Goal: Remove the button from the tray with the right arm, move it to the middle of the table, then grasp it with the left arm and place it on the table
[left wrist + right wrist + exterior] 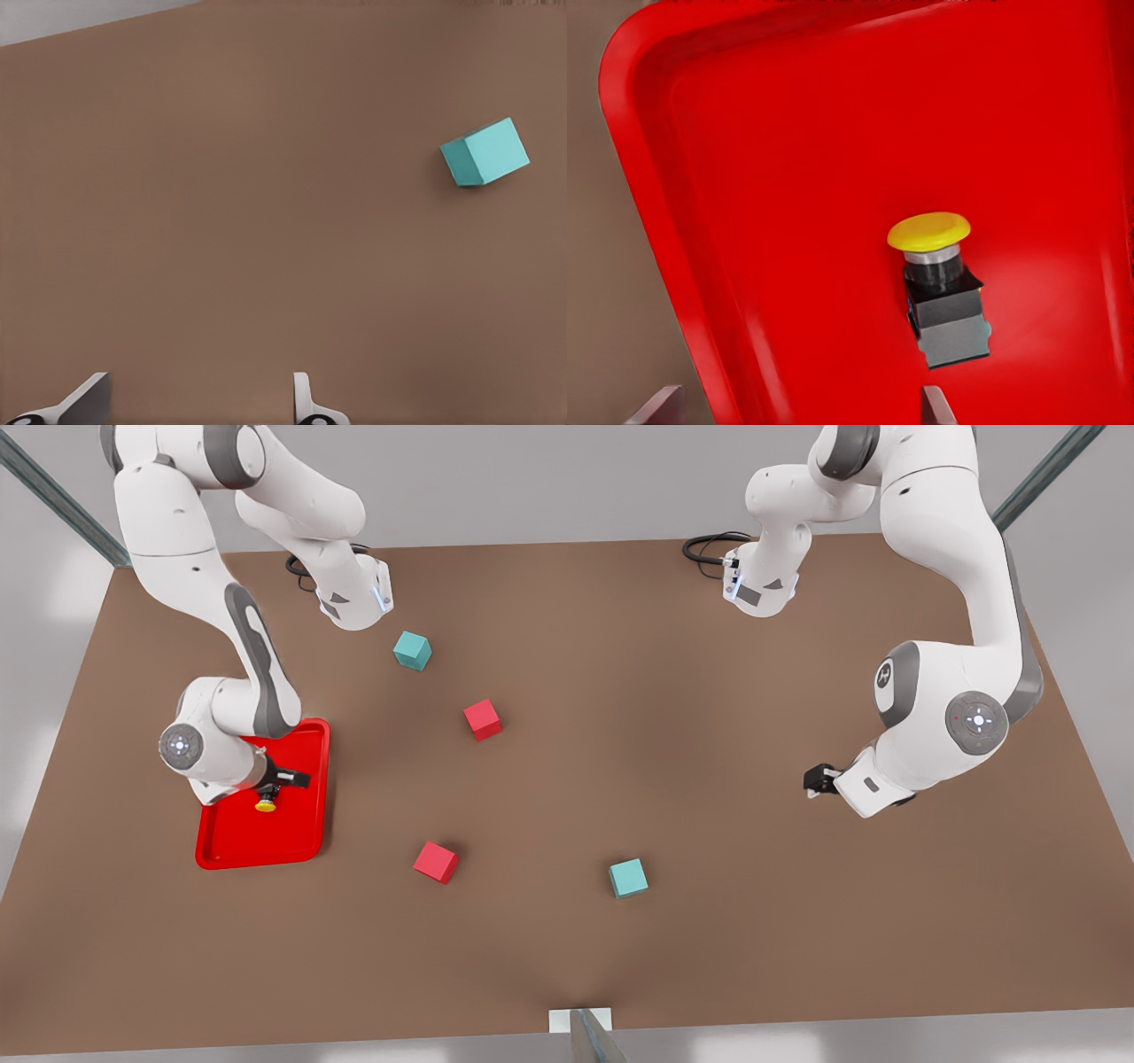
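- Right gripper (276, 783) is down over the red tray (226, 849), on the front view's left. Fingers look spread apart in the right wrist view, and they aren't holding anything.
- The button (939, 288) is lying on its side on the tray floor, yellow cap pointing away from the black body. It sits just ahead of the open fingers, in line with the right-hand one but not touching either, as far as I can tell from this angle.
- In the front view the button (266, 802) is right under the gripper, near the tray's middle.
- Left gripper (819, 779) hangs over bare table (709, 735) on the front view's right, well away from the tray. Its fingertips (84, 400) are wide apart with nothing between them. That arm is just waiting.
- A teal cube (485, 152) shows up in the left wrist view, resting on the tabletop well away from the fingers.
- Scattered across the middle: another teal cube (412, 650), a red cube (482, 719) and a second red cube (435, 862).
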Robot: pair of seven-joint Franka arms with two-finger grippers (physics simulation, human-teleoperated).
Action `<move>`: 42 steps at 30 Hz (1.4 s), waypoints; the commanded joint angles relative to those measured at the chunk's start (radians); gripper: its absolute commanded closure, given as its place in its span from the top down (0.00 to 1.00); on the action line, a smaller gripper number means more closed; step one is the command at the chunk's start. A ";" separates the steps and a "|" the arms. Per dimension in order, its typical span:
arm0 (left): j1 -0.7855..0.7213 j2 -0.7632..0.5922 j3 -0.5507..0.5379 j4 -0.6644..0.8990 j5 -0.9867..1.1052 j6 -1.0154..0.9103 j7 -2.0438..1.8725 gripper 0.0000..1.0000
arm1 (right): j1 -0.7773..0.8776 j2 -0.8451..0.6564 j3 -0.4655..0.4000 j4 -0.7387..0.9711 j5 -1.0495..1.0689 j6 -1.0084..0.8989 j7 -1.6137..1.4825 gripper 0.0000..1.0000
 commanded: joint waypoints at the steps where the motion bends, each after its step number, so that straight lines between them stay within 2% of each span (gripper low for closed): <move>1: 0.001 -0.001 0.000 -0.001 0.001 0.006 0.004 1.00 | -0.025 0.041 0.000 0.014 0.001 0.184 -0.207 1.00; 3: 0.000 0.001 0.001 -0.001 0.001 0.006 0.004 1.00 | -0.022 0.079 0.001 0.039 0.001 0.195 -0.207 1.00; 9: 0.000 0.008 0.001 -0.001 0.001 0.008 0.004 1.00 | -0.030 0.026 -0.002 -0.023 -0.005 0.155 -0.243 1.00; 11: 0.000 0.008 0.001 0.000 -0.002 0.008 0.004 1.00 | -0.033 0.030 -0.002 -0.024 -0.065 0.146 -0.247 1.00; 18: 0.000 -0.044 -0.002 0.000 -0.010 -0.034 -0.022 1.00 | -0.057 0.039 -0.016 -0.081 -0.065 0.167 -0.299 1.00; 30: 0.000 -0.044 -0.008 0.005 -0.034 -0.049 -0.094 1.00 | -0.068 0.079 -0.039 -0.113 -0.100 0.170 -0.302 0.99; 31: 0.000 -0.044 -0.008 0.005 -0.034 -0.049 -0.094 1.00 | -0.068 0.076 -0.039 -0.108 -0.100 0.170 -0.302 0.92; 32: 0.000 -0.041 -0.008 0.005 -0.034 -0.048 -0.091 1.00 | -0.062 0.075 -0.039 -0.102 -0.099 0.172 -0.297 0.78; 34: 0.000 -0.042 -0.008 0.005 -0.034 -0.046 -0.091 1.00 | -0.054 0.075 -0.037 -0.087 -0.100 0.219 -0.300 0.76; 38: 0.000 -0.044 -0.008 0.005 -0.034 -0.043 -0.089 1.00 | -0.056 0.078 -0.037 -0.088 -0.100 0.221 -0.302 0.52; 40: 0.000 -0.041 -0.008 0.005 -0.034 -0.035 -0.091 1.00 | -0.056 0.088 -0.037 -0.085 -0.100 0.253 -0.302 0.52; 42: 0.000 -0.042 -0.006 0.005 -0.034 -0.034 -0.091 1.00 | -0.054 0.062 -0.035 -0.062 -0.100 0.242 -0.314 0.42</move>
